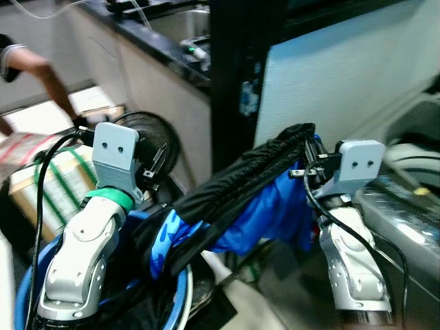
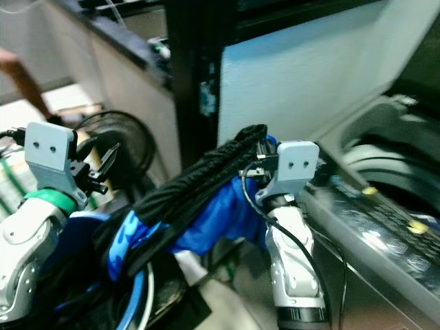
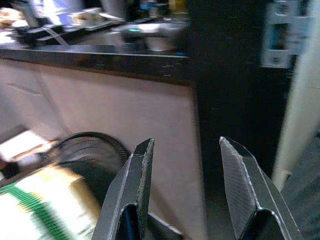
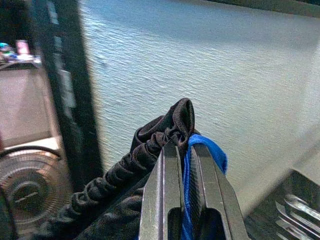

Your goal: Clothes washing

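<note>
Blur softens both head views, and the blue basket [image 1: 31, 275] at lower left is cut off by the frame, its contents dark and unclear. Right gripper [image 4: 183, 145] has its jaws clamped together on a black garment [image 1: 240, 175] with a gathered, ribbed elastic band and on a smooth blue garment [image 1: 265, 216] beneath it. The clothes stretch as a long bundle, sloping from the raised gripper down-left to the basket. Left gripper [image 3: 187, 150] hangs above the basket with its flat, textured fingers apart, holding nothing. Beside the right arm, a washing machine [image 2: 385, 220] is partly visible. A person's arm [image 1: 48, 79] is seen at upper left.
</note>
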Tool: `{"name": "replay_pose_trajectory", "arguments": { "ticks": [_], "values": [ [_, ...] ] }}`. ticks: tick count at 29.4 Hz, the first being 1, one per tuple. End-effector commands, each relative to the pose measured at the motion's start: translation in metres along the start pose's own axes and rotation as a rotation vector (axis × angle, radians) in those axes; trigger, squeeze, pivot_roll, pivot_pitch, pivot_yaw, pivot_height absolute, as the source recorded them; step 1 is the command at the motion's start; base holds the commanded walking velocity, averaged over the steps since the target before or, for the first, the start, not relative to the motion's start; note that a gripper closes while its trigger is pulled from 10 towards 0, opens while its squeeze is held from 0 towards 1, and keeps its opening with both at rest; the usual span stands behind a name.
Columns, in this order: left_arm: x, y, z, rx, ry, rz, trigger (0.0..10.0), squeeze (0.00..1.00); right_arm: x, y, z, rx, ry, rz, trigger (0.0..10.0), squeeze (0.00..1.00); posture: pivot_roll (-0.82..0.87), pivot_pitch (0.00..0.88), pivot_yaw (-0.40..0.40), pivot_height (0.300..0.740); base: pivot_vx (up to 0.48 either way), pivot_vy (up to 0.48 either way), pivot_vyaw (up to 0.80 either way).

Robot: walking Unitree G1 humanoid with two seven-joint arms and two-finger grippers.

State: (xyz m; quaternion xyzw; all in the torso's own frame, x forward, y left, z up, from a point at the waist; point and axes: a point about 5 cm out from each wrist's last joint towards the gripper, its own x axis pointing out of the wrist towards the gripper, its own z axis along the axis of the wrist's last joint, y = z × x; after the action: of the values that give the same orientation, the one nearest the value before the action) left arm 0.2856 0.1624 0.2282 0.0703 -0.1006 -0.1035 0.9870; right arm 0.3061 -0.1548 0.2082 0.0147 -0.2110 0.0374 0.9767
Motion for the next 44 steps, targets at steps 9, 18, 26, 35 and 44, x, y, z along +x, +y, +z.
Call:
{"name": "replay_pose_trajectory", "arguments": {
  "ticks": [9, 18, 26, 35, 44],
  "values": [
    [-0.001, 0.002, -0.003, 0.001, 0.017, -0.006, 10.0, 0.0, 0.003, -0.004, 0.011, 0.02, -0.056, -0.032, 10.0, 0.0, 0.13, 0.02, 0.102, 0.74, 0.0, 0.0, -0.8],
    [0.0, 0.007, -0.002, 0.011, 0.017, 0.007, 10.0, 0.0, 0.041, -0.004, 0.051, 0.099, -0.193, -0.034, 10.0, 0.0, 0.13, 0.014, 0.1, 0.74, 0.0, 0.0, -0.8],
    [-0.001, 0.01, -0.001, 0.018, 0.014, 0.026, 10.0, 0.0, 0.067, -0.003, 0.079, 0.132, -0.288, -0.011, 10.0, 0.0, 0.14, 0.007, 0.088, 0.74, 0.0, 0.0, -0.8],
    [0.001, 0.018, -0.003, 0.021, 0.017, 0.077, 10.0, 0.0, 0.106, 0.015, 0.127, 0.203, -0.376, 0.089, 10.0, 0.0, 0.13, 0.0, 0.088, 0.74, 0.0, 0.0, -0.8],
    [-0.001, 0.041, 0.003, 0.006, -0.014, 0.239, 10.0, 0.0, 0.136, 0.029, 0.218, 0.346, -0.597, 0.229, 10.0, 0.0, 0.14, 0.0, 0.056, 0.74, 0.0, 0.0, -0.8]
  ]
}}
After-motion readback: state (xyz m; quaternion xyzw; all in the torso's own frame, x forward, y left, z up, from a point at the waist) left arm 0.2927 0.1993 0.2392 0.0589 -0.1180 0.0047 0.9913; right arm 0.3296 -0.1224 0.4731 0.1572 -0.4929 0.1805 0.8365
